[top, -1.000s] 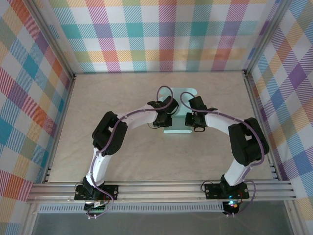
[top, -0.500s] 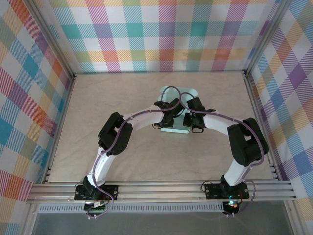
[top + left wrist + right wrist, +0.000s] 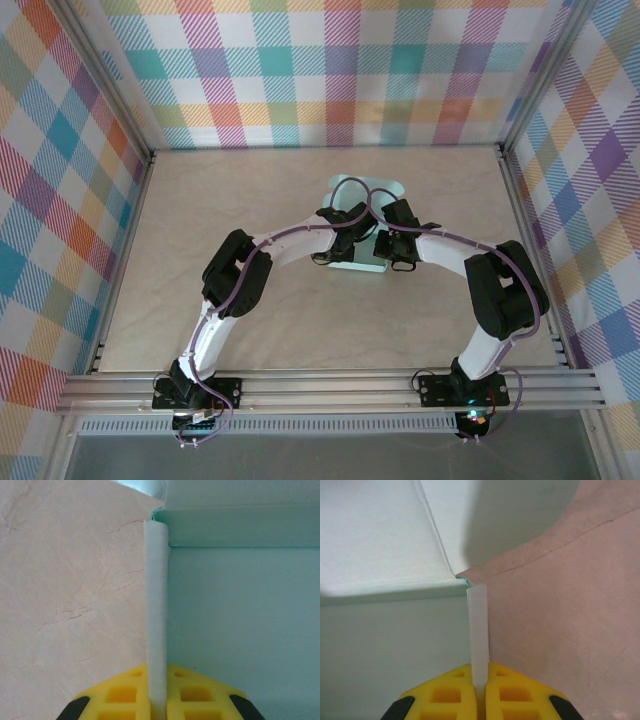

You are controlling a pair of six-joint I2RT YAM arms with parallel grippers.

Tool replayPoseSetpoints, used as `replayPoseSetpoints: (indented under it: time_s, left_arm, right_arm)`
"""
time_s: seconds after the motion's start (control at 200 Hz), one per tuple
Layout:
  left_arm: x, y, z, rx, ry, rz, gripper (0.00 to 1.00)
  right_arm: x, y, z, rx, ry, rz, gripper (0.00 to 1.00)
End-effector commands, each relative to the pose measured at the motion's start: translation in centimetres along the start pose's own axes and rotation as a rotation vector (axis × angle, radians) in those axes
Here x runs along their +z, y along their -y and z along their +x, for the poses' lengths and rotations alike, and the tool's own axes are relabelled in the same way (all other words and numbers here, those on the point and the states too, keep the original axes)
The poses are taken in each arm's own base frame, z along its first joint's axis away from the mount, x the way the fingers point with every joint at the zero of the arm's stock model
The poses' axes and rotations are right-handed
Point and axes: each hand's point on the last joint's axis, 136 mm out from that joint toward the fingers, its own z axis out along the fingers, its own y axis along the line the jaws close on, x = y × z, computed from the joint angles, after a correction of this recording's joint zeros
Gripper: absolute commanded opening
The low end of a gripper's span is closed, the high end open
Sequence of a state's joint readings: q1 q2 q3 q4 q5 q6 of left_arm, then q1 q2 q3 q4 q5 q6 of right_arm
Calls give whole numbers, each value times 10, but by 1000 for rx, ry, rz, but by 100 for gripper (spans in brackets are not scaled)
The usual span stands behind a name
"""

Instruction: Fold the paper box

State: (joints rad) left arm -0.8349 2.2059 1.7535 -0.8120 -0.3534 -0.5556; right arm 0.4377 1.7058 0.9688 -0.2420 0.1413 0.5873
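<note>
Left arm has just shifted slightly toward mid-frame, and now the left gripper [image 3: 158,682] is pinched tight on the upright left wall of the paper box [image 3: 392,187], just above centre in the overhead view; right gripper [image 3: 480,677] clamps the opposite wall, so both sides are up and I'd guess end flaps come next

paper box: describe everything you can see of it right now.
The paper box is pale mint thin card, matte, partly folded, resting on the beige table mid-workspace. Its left and right side walls stand upright, each pinched at the top edge by shut jaws: left gripper on one, right gripper on the other. Creased far panels show beyond.
</note>
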Motion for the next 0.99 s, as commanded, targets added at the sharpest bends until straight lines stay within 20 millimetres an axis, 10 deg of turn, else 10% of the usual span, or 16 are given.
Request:
replayPoseSetpoints:
  time_s: [0.0,0.325,0.99]
  left_arm:
    - [4,16,15,59,-32,27,10]
    - [-32,5,-5,2,134,102,52]
    - [-83,-77,-19,-226,404,89,56]
  right_arm:
    - [-2,-19,-1,-18,5,-39,0]
    - [-2,-2,-6,-119,27,87,0]
    - [11,34,-7,-377,1,378,0]
